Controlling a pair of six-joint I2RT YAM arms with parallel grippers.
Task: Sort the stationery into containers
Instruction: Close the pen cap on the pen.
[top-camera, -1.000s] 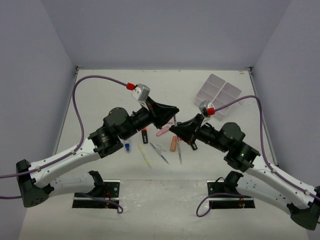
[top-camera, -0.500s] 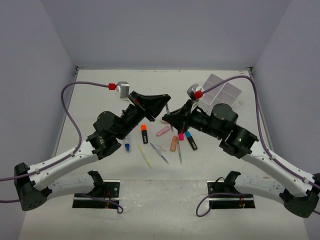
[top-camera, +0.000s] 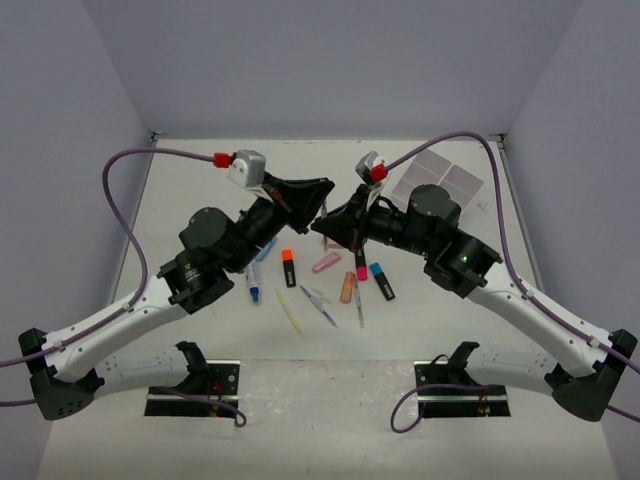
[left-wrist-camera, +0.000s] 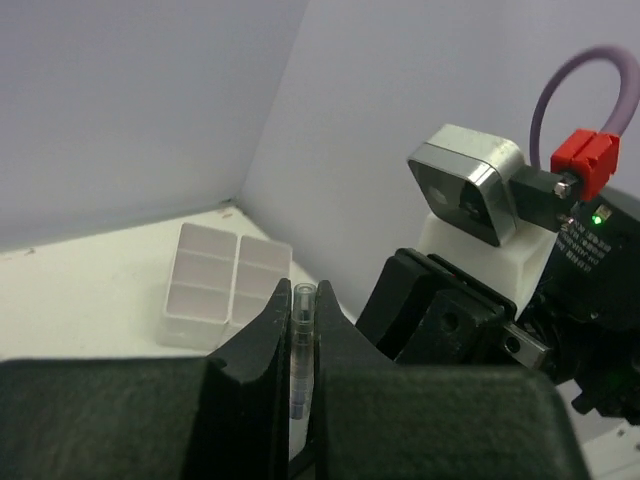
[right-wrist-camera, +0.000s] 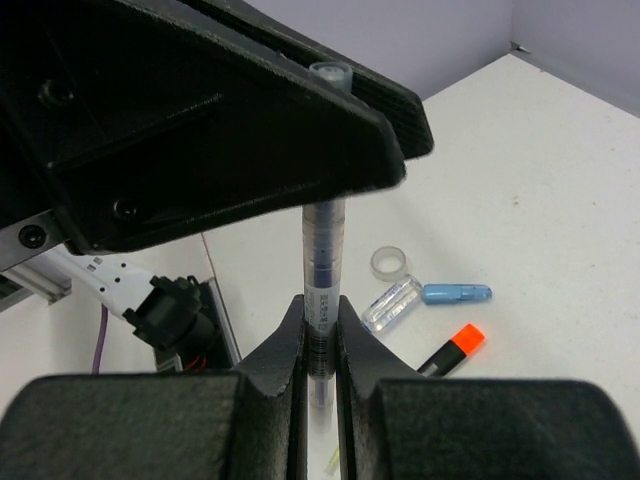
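A thin clear pen (right-wrist-camera: 323, 250) with a dark core is held above the table at both ends. My right gripper (right-wrist-camera: 320, 315) is shut on its labelled lower barrel, and my left gripper (left-wrist-camera: 303, 300) is shut on its clear-capped end (left-wrist-camera: 302, 330). From above, the left gripper (top-camera: 322, 200) and the right gripper (top-camera: 330, 230) meet tip to tip over the stationery pile. The white six-compartment tray (top-camera: 440, 180) stands at the far right and also shows past the left jaws (left-wrist-camera: 225, 285).
Under the grippers lie an orange-capped highlighter (top-camera: 288, 266), a pink-capped one (top-camera: 361, 278), a blue-capped one (top-camera: 381, 280), pink erasers (top-camera: 325, 263), a blue marker (top-camera: 254, 282), a yellow pen (top-camera: 290, 310) and thin pens (top-camera: 322, 308). A clear tape roll (right-wrist-camera: 389, 263) rests beside the marker.
Both arms have risen and swung toward the far side of the table, grippers staying together on the pen. Highlighters that the right arm hid now show.
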